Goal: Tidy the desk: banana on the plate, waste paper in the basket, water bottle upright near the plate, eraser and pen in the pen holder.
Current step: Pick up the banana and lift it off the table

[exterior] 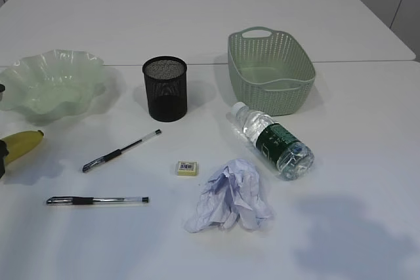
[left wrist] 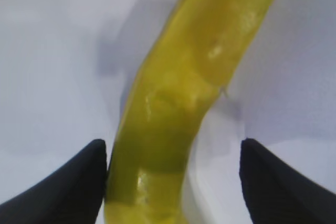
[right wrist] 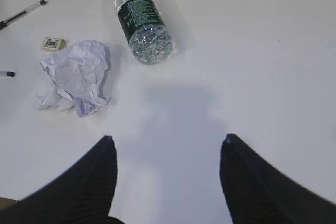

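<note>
A yellow banana (exterior: 23, 143) lies at the table's left edge, in front of the pale green wavy plate (exterior: 49, 80). My left gripper (left wrist: 173, 145) is open around the banana (left wrist: 184, 87); its left finger touches the banana and its right finger stands apart. A clear water bottle (exterior: 272, 141) lies on its side. Crumpled waste paper (exterior: 231, 195), a small eraser (exterior: 186, 168) and two pens (exterior: 121, 151) (exterior: 97, 200) lie on the table. The black mesh pen holder (exterior: 165, 88) and the green basket (exterior: 289, 86) stand behind. My right gripper (right wrist: 168, 139) is open and empty above bare table.
The right wrist view shows the bottle (right wrist: 142, 22), paper (right wrist: 76, 77) and eraser (right wrist: 53, 43) ahead and to the left of the right gripper. Only the right arm's shadow shows in the exterior view, at the front right.
</note>
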### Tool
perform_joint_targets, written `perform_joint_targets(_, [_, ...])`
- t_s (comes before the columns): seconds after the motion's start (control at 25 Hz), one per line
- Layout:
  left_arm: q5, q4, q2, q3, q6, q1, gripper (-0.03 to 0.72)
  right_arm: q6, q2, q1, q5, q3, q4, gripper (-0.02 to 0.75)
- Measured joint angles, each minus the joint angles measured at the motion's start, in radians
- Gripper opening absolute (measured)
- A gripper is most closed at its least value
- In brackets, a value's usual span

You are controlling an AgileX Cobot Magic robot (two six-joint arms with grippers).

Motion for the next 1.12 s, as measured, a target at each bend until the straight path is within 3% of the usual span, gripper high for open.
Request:
perform_joint_targets(0.28, [-0.025,0.0,0.013,0.0,0.0,0.0,0.522,0.0,0.0,0.0,0.0,0.0,0.0,0.461])
perform_joint_targets(0.72, [-0.034,-0.004,0.03,-0.001,0.0,0.0,0.294,0.0,0.0,0.0,0.0,0.0,0.0,0.461])
perform_joint_targets(1.12, [0.009,-0.046,0.03,-0.005,0.0,0.0,0.253,0.0,0.0,0.0,0.0,0.0,0.0,0.461])
